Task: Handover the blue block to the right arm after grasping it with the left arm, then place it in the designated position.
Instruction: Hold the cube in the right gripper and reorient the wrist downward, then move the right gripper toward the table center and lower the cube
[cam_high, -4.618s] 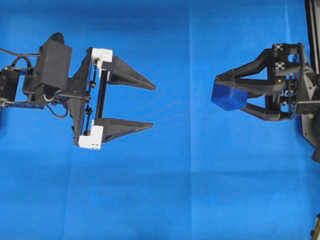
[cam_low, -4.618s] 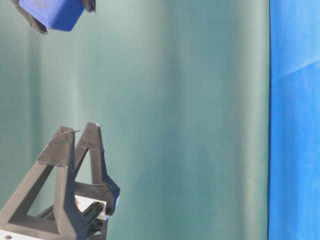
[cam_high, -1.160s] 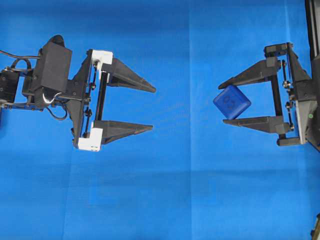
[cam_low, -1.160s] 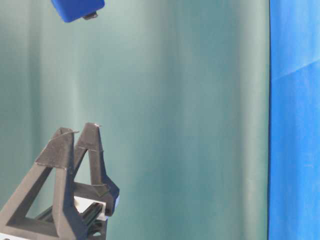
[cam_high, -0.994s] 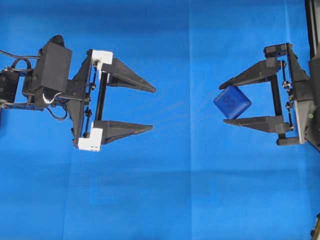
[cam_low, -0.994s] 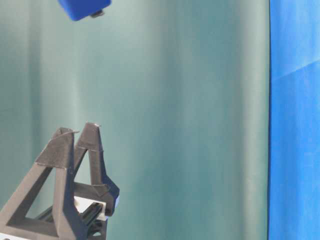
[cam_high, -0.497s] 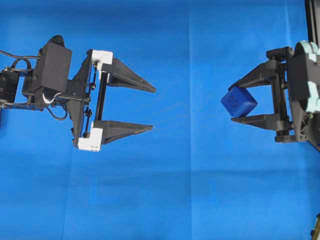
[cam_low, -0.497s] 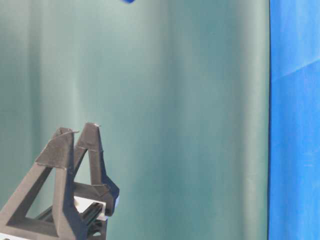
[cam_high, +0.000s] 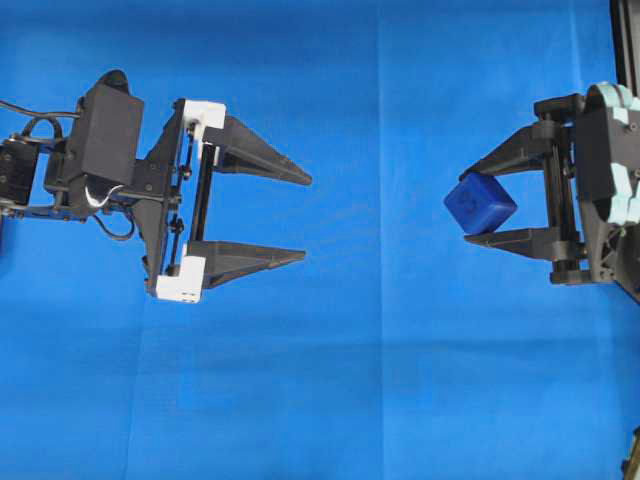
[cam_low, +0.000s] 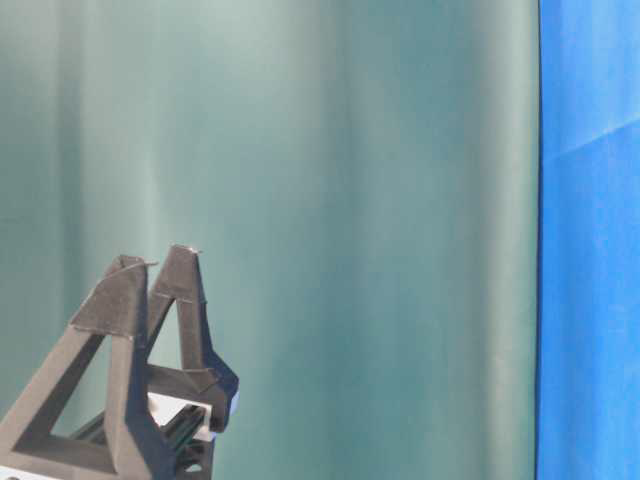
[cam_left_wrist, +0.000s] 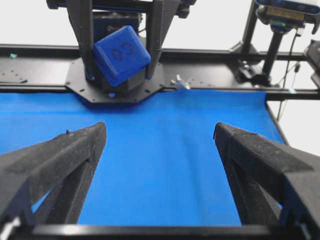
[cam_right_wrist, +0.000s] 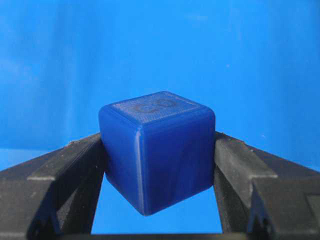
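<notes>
The blue block (cam_high: 480, 203) is held between the two black fingers of my right gripper (cam_high: 466, 205) at the right, above the blue cloth. In the right wrist view the block (cam_right_wrist: 157, 150) sits tilted, pinched on both sides by the gripper (cam_right_wrist: 157, 139), a marked face upward. My left gripper (cam_high: 305, 217), with white blocks at its finger bases, is wide open and empty at the left, well apart from the block. The left wrist view shows its open gripper (cam_left_wrist: 160, 132) facing the block (cam_left_wrist: 121, 55) far across the cloth. The block is out of the table-level view.
A black frame (cam_left_wrist: 200, 75) and camera stands (cam_left_wrist: 272, 45) lie at the far end of the blue cloth (cam_high: 380, 380). A black rail (cam_high: 625, 40) runs along the right edge. The table-level view shows the left gripper's fingers (cam_low: 185, 300) before a teal backdrop.
The right gripper has rolled its wrist and shifted slightly right with the block, bringing the mint wrist pieces into view. The block has left the table-level view. The left arm has not moved.
</notes>
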